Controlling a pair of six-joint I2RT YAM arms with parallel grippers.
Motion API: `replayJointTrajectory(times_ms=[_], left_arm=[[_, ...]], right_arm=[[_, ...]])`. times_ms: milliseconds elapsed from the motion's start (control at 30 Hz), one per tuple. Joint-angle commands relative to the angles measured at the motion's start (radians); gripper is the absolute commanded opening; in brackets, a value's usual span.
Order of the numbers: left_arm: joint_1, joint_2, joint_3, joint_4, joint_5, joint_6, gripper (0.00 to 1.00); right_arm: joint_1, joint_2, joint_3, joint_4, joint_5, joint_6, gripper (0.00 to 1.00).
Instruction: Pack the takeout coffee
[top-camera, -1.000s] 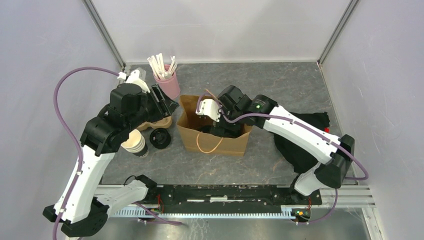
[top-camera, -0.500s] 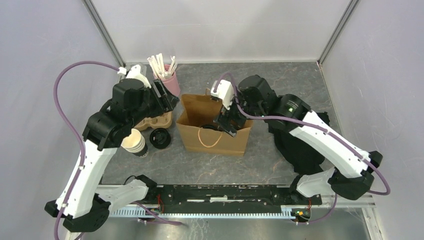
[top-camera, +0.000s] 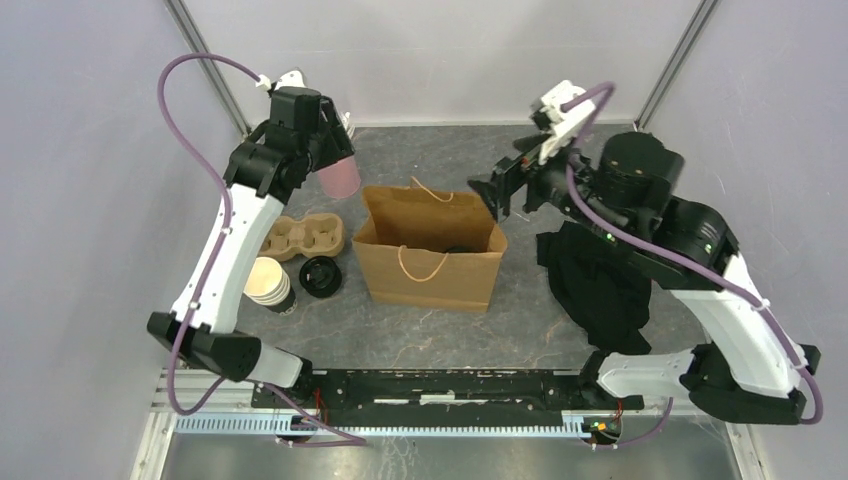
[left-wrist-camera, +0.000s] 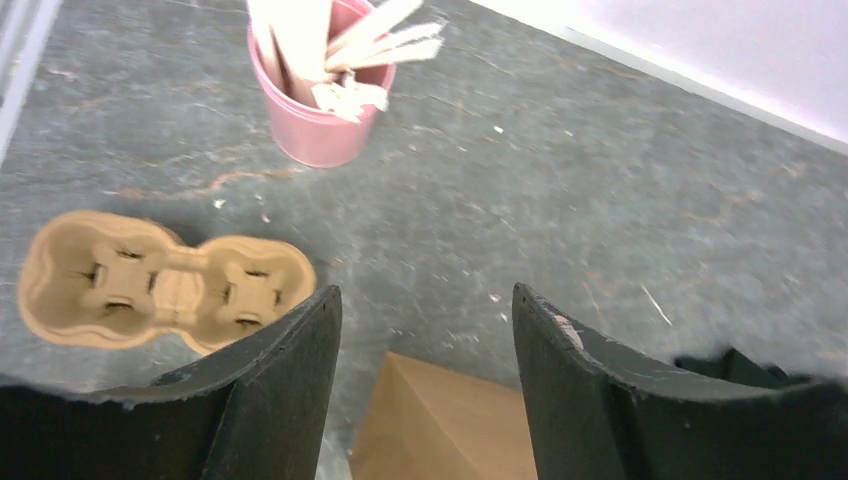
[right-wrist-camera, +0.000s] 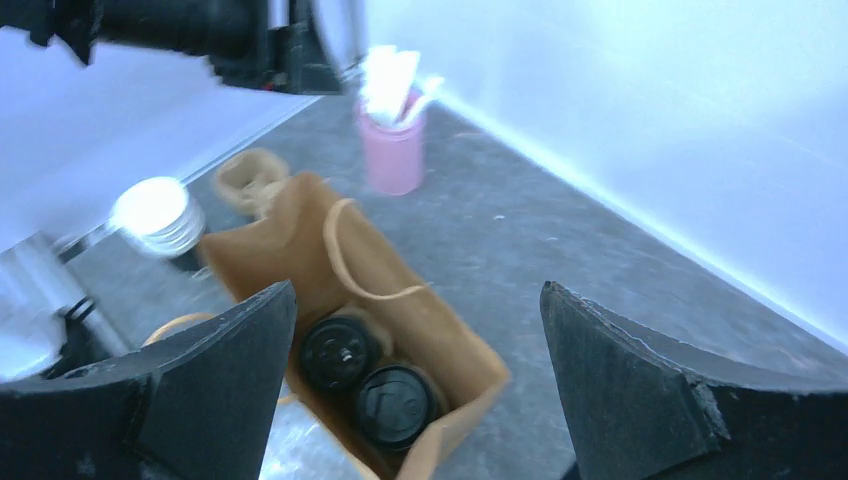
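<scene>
The bag (top-camera: 430, 278) is brown, cup (left-wrist-camera: 310, 135) pink, lids (right-wrist-camera: 340, 353) black.

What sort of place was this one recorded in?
Probably a lab robot cell staged for takeout packing: plain pale walls on metal posts, a grey stone-look tabletop, a brown paper bag holding black-lidded cups.
</scene>
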Motion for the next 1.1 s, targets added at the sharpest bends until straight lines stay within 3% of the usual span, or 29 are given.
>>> replayJointTrajectory(times_ms=[0, 100, 200, 333, 467, 800, 1067], left_arm=[[0.11, 0.053, -0.02, 0.136, -0.021, 0.086, 0.67], [0.16, 0.112, -0.014, 0.178, -0.017, 0.106, 0.63], [0.219, 0.177, -0.01, 0.202, 0.039, 0.095, 0.57], [0.29, 0.242, -0.005, 0.244, 0.15, 0.051, 0.49], [0.313, 0.321, 0.037, 0.25, 0.227, 0.031, 0.47], [0.315, 0.391, 0.057, 0.314, 0.24, 0.029, 0.45], [0.314, 0.421, 0.063, 0.311, 0.248, 0.026, 0.39]], right_arm=[[0.003, -0.091, -0.131, 0.063, 0.391, -0.04, 0.98], [0.003, -0.205, -0.316, 0.154, 0.476, -0.145, 0.98], [0.003, -0.3, -0.426, 0.215, 0.567, -0.136, 0.98], [0.003, -0.387, -0.52, 0.254, 0.521, -0.185, 0.98], [0.003, -0.402, -0.563, 0.249, 0.527, -0.233, 0.98], [0.003, -0.419, -0.619, 0.249, 0.517, -0.29, 0.98], [0.002, -0.419, -0.623, 0.256, 0.522, -0.298, 0.98]])
